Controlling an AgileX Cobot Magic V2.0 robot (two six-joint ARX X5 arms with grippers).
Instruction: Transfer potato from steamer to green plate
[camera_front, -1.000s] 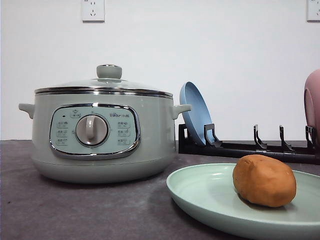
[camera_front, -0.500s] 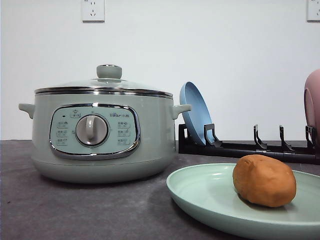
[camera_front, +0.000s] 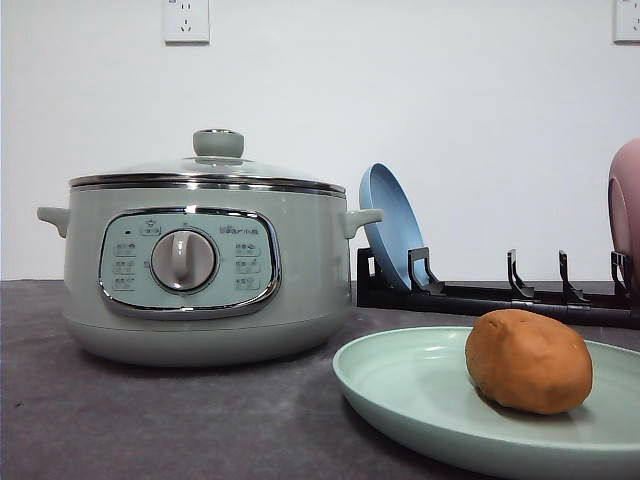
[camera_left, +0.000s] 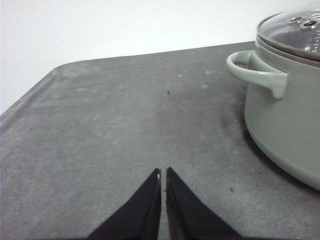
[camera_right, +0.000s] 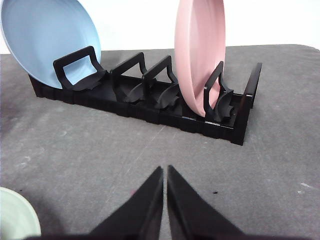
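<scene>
Your potato (camera_front: 528, 361) sits on the green plate (camera_front: 400, 385), right of the steamer (camera_front: 205, 265), whose glass lid is on. Your left end effector (camera_left: 163, 175) has its fingers pressed together, gripping nothing, above bare table (camera_left: 110, 125) beside the steamer's handle (camera_left: 257, 72). Your right end effector (camera_right: 164, 172) is likewise closed and empty, facing the black rack (camera_right: 150, 107) that holds a blue plate (camera_right: 47, 37) and a pink dish (camera_right: 200, 55) upright.
</scene>
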